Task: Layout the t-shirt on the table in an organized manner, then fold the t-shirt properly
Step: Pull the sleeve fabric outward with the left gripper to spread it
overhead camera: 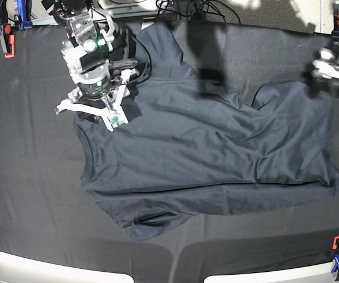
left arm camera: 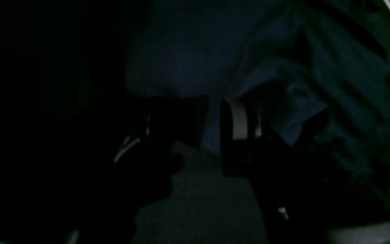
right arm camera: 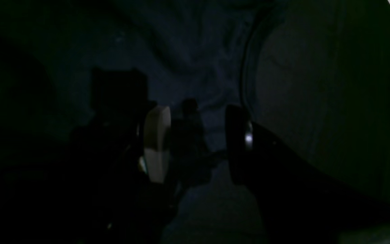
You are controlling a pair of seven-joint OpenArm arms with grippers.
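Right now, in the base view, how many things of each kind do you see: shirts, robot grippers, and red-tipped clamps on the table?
Dark navy short-sleeved cloth t-shirt: 1
Robot grippers, the right gripper and the left gripper: 2
Red-tipped clamps at corners of the matte black fabric table: 2
Total: 5

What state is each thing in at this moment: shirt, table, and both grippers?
t-shirt: spread flat on the table, unfolded, with wrinkles; one sleeve bunched at the near edge.
table: covered in black cloth, clamped at its corners.
right gripper: open, over the shirt's collar end.
left gripper: appears part open and empty above the t-shirt, though the view is dark.
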